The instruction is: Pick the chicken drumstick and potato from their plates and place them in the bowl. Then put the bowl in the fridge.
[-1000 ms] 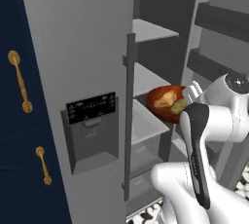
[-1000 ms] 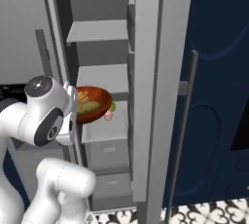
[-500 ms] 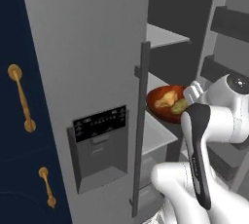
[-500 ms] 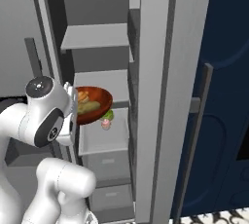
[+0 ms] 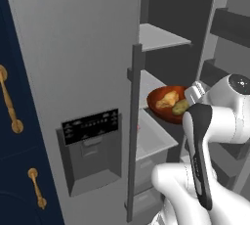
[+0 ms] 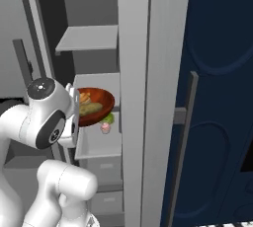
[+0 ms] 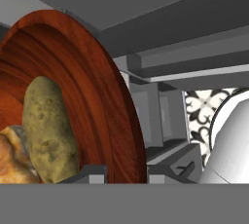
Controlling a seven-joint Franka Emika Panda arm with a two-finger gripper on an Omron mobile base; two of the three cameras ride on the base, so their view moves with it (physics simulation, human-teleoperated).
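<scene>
1. In front of the open fridge (image 5: pixel 93 48), you've got the bowl (image 5: pixel 163 104) up, w/ potato (image 7: pixel 48 130) & chicken drumstick (image 7: pixel 12 157) in it.
2. Fingers (image 7: pixel 90 173) are clamped on the bowl's rim, one each side of the wall.
3. Bowl looks stiff, glossy, prob slippery; a rim pinch carries it off-centre, so it may tip.
4. Contents sit loose and can roll, so keep it level.
</scene>
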